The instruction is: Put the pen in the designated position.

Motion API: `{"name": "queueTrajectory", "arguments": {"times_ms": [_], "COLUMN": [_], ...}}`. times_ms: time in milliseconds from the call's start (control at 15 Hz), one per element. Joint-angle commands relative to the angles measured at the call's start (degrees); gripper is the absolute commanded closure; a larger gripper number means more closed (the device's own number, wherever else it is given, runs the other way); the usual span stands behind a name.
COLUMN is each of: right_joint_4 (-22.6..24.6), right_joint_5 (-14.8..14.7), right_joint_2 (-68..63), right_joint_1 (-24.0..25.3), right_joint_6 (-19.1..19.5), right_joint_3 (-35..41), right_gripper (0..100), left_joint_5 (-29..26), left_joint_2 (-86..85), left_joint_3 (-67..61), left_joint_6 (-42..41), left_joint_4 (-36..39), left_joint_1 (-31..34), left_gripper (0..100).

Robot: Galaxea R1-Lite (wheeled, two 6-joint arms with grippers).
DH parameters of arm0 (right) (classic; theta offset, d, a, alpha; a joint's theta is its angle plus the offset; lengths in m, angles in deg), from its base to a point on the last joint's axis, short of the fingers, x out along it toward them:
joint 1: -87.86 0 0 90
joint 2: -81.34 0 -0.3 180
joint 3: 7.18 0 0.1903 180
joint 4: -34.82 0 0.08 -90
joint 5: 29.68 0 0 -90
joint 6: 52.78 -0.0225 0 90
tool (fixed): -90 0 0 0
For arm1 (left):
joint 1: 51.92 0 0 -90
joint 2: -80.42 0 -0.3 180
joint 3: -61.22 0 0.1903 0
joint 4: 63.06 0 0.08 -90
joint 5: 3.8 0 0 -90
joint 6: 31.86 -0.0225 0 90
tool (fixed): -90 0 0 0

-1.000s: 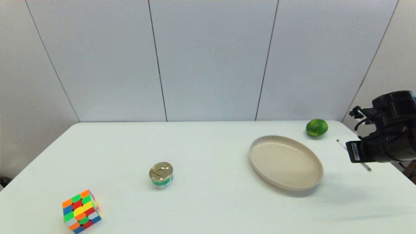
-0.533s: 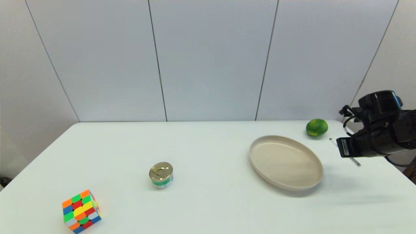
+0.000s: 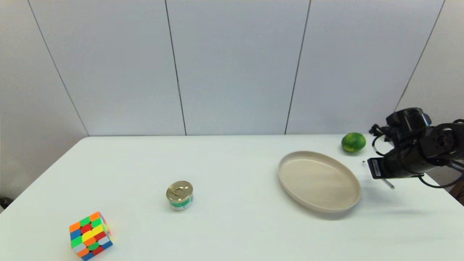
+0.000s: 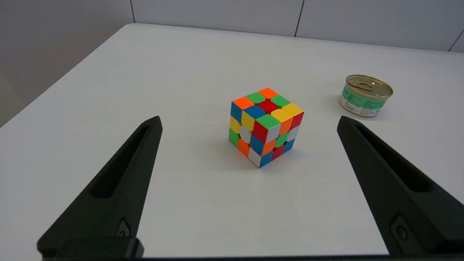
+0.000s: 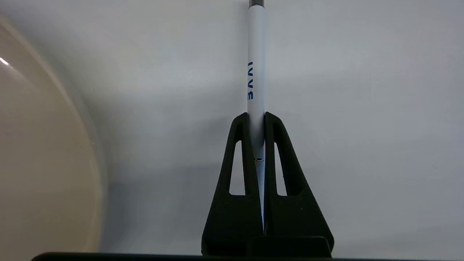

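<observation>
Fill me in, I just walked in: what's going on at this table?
The robot's right hand is shut on a thin white pen and holds it above the bare table, beside the beige plate and near a lime. The left hand hangs open near a colour cube, with a small can farther off. The pen is not yet set down.

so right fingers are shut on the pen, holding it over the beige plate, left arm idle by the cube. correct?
Not quite: the pen is beside the beige plate, not over it. The right wrist view shows white table beneath it. The right gripper is shut on the pen, and the left gripper is idle by the cube.
</observation>
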Motion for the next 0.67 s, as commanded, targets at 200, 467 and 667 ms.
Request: {"name": "queueTrajectory", "arguments": {"times_ms": [200, 467, 667], "right_joint_4": [-1.0, -2.7, -2.6], "right_joint_5": [-0.1, 0.0, -0.1], "right_joint_2": [-1.7, -2.1, -2.1], "right_joint_1": [-0.5, -0.3, -0.3], "right_joint_6": [0.1, 0.1, 0.1], "right_joint_3": [-0.2, -0.3, -0.8], "right_gripper": [100, 100, 100], "left_joint_5": [0.0, 0.0, 0.0], "left_joint_2": [0.0, 0.0, 0.0], "left_joint_3": [0.0, 0.0, 0.0], "left_joint_6": [0.1, 0.1, 0.1], "left_joint_4": [0.0, 0.0, 0.0], "left_joint_1": [0.1, 0.1, 0.0], "left_gripper": [0, 0, 0]}}
